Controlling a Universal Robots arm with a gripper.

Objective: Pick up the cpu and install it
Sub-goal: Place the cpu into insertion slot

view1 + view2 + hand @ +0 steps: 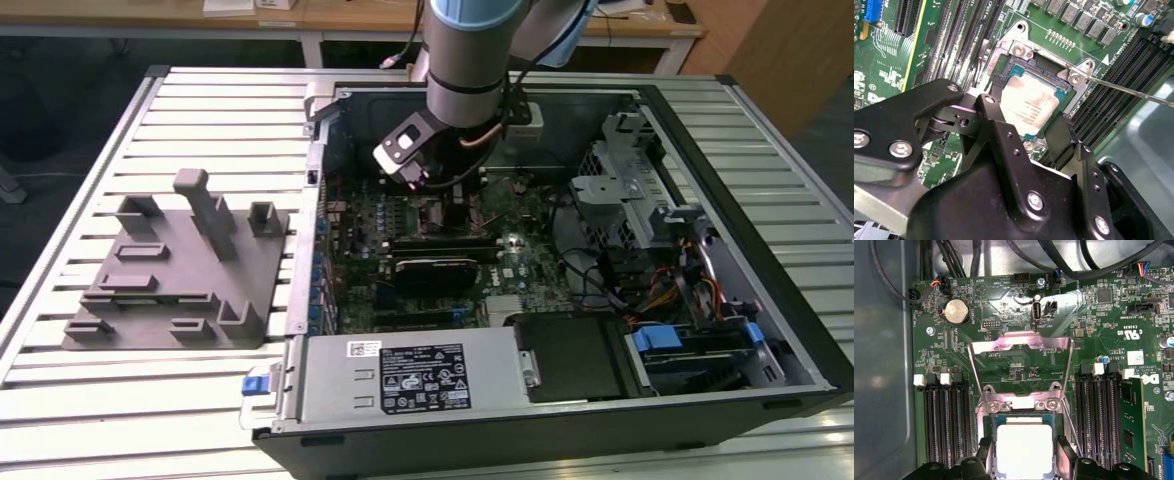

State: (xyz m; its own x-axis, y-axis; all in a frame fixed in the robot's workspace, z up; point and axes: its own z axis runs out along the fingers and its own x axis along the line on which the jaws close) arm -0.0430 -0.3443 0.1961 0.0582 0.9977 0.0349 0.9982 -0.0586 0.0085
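Stepped block (174, 270) on the table (200, 110) at nine o'clock of the computer case (561, 438) in the exterior view; cpu (1024, 450) in its socket (1021, 404) on the motherboard (979, 315) inside.

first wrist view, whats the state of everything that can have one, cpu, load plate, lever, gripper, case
cpu: sitting in the socket, metal top up
load plate: flipped up, open
lever: released, swung out from the socket
gripper: low over the socket, straddling the cpu
computer case: lying on its side, side panel off
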